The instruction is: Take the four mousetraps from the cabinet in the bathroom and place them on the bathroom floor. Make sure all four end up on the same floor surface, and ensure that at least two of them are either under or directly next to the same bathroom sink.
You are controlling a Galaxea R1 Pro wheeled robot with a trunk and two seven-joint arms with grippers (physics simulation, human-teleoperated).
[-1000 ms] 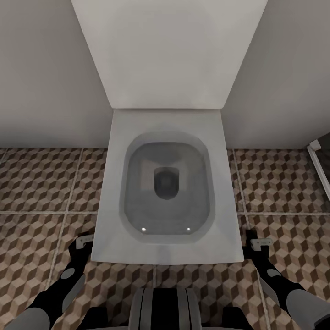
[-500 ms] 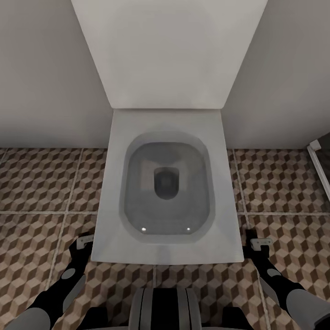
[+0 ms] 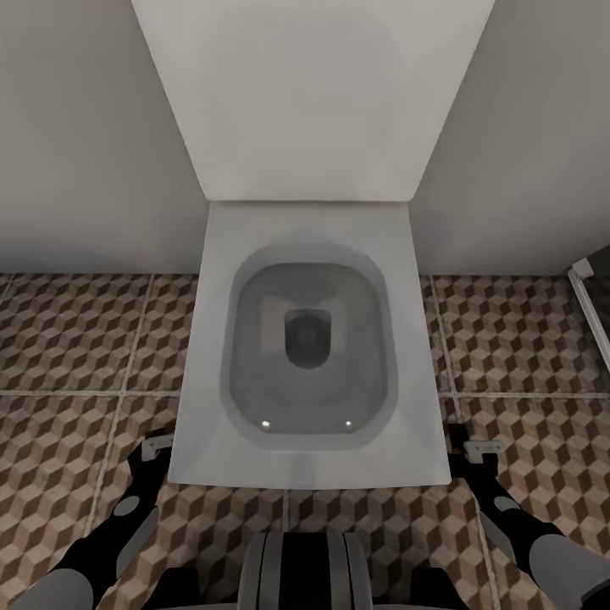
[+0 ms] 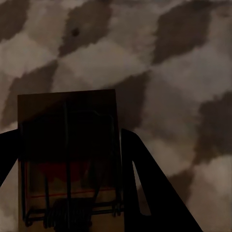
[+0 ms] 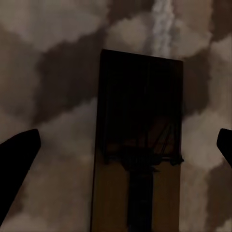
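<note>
Progress looks partial: two of the four small tan-brown wooden mousetraps with dark wire are at the robot's grippers, low over the bathroom floor [image 3: 76, 339] of square tiles printed with brown, beige and cream cubes. In the left wrist view one mousetrap [image 4: 67, 159], showing a red mark near its spring, sits between the two dark fingers of the left gripper [image 4: 72, 183]; the right-hand finger [image 4: 150, 193] lies against its edge, so the jaws appear clamped on it, though contact on the other side is partly cut off. In the right wrist view a second mousetrap [image 5: 137, 145] lies between the dark fingers of the right gripper [image 5: 128, 150], which stand wide apart and clear of its sides, so it seems already let go; whether it rests flat on the tiles I cannot tell.

The head view shows both arms hanging low, the left gripper [image 3: 155, 446] at the near left corner and the right gripper [image 3: 474, 446] at the near right corner of a white square-rimmed toilet [image 3: 309, 339] with its lid raised against the far grey wall [image 3: 85, 127].

As I judge it, these traps sit beside the toilet, so nearness to a sink is unproven, and two more traps remain to be fetched
</note>
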